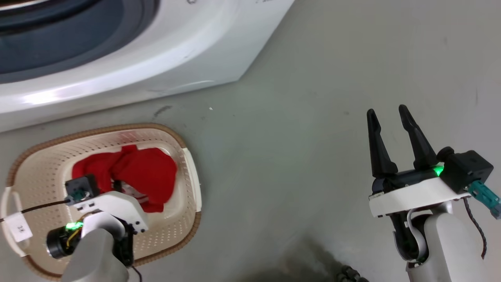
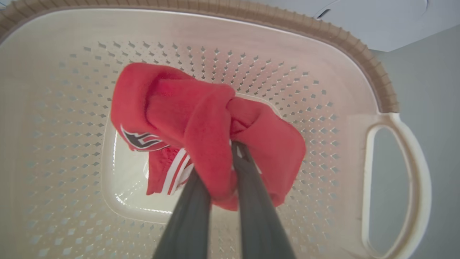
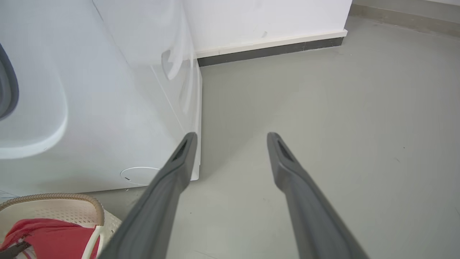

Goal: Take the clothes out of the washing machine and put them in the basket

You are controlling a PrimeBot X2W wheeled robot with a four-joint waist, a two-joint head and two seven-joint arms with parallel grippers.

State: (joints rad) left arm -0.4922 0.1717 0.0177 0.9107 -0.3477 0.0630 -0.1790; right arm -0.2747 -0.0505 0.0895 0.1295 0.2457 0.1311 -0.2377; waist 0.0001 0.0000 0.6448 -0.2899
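Two dark fingers of the left gripper (image 2: 219,162) are pinching the clothes (image 2: 201,118), a bunched bright red bundle showing white stripe trim and a black-and-white emblem, inside the basket (image 2: 323,72) between its perforated walls. The basket is sitting near the washing machine (image 1: 156,58). The right gripper (image 1: 387,111) is hovering spread wide over open grey floor (image 1: 313,117), well apart from the basket's rim.
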